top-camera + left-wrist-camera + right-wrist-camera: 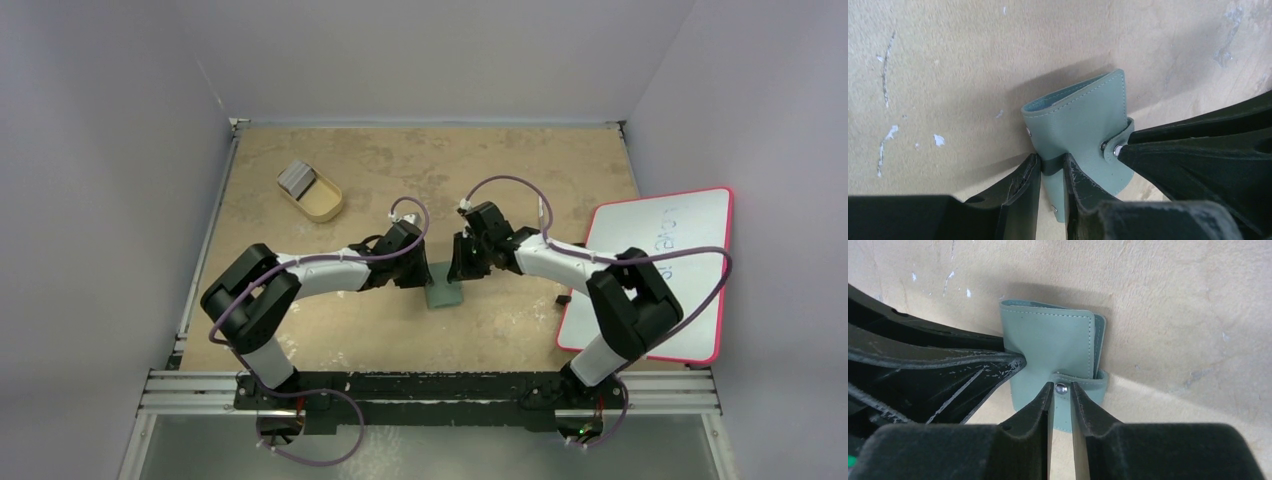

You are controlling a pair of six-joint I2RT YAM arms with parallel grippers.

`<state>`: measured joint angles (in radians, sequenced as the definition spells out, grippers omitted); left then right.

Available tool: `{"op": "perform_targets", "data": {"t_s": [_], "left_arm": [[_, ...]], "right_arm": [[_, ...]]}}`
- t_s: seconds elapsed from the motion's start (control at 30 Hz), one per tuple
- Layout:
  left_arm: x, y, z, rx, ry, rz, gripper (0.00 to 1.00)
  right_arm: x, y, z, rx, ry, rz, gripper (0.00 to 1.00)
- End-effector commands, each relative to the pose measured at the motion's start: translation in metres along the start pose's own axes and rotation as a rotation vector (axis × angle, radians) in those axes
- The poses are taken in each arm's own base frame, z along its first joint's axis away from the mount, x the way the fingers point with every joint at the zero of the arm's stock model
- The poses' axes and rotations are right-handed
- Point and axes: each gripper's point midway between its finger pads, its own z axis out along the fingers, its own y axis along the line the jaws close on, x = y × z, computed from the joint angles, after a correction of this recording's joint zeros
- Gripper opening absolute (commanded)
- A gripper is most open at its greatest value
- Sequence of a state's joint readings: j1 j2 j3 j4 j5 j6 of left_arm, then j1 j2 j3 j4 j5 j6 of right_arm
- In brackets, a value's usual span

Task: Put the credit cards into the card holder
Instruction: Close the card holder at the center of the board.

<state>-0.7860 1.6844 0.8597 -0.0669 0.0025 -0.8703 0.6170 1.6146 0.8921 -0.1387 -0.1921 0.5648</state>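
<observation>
The shut card holder (1083, 120) lies on the table (520, 170) between the 2 arms, left gripper (1052, 162) pinching its side, right gripper (1061, 390) open at its snap strap (1088, 380); a slippy pinch could let the strap pop free, leaving the holder shut.

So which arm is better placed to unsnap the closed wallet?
Right. Its jaws are open at the snap strap of the soft grey-green leather-like card holder; the left arm's jaws only clamp another edge of the holder, steadying it.
</observation>
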Motion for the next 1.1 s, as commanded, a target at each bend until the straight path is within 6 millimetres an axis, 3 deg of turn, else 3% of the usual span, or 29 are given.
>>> {"op": "perform_targets", "data": {"t_s": [0.0, 0.13, 0.23, 0.67, 1.07], "left_arm": [[-0.022, -0.033, -0.027, 0.101, -0.063, -0.015, 0.22], [-0.041, -0.043, -0.041, 0.134, -0.122, -0.029, 0.23], [-0.043, -0.042, -0.038, 0.133, -0.123, -0.021, 0.23], [-0.021, -0.026, 0.006, 0.092, -0.024, 0.022, 0.17], [-0.017, -0.019, 0.007, 0.066, -0.017, 0.022, 0.17]], "right_arm": [[-0.008, 0.011, -0.026, -0.012, -0.048, 0.011, 0.21], [-0.009, 0.010, -0.027, -0.017, -0.074, 0.031, 0.21], [-0.008, 0.009, -0.025, -0.012, -0.087, 0.051, 0.21], [-0.001, 0.003, -0.019, -0.005, -0.084, 0.097, 0.21], [0.004, -0.003, -0.008, 0.007, -0.067, 0.103, 0.19]]}}
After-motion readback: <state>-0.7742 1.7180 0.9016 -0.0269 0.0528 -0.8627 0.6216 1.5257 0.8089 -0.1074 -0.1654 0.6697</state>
